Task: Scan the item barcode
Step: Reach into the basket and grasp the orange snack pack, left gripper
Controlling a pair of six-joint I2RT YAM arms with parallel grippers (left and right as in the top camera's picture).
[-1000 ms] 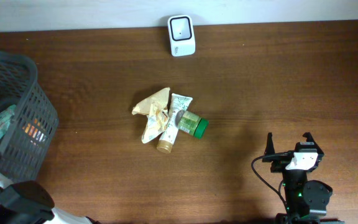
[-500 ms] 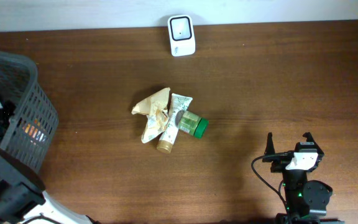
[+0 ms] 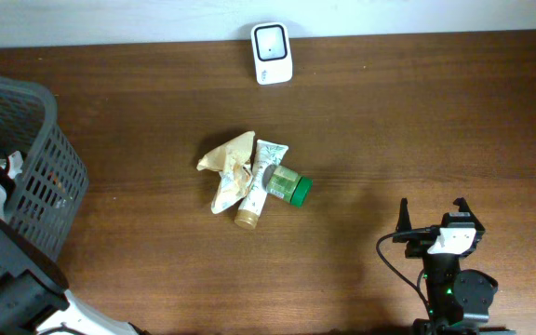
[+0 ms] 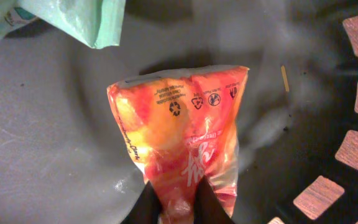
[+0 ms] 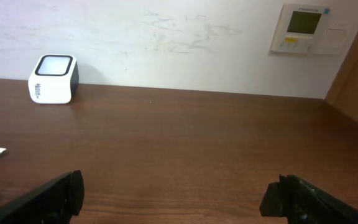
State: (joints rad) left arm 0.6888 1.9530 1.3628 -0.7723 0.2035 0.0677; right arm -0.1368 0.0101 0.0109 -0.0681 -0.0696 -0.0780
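Left wrist view: left gripper (image 4: 176, 208), fingers pinched tight on the lower end of the orange snack packet (image 4: 185, 124), inside the basket (image 4: 42, 143), above its dark floor. Green pouch (image 4: 73, 15): also inside the basket, just beside the packet. Right gripper (image 5: 176, 199): jaws spread wide, holding nothing, well apart from the basket.

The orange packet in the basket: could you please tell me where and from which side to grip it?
Pinch the orange packet at its narrow flat end, from above, as the left gripper does: the puffed middle looks too wide.
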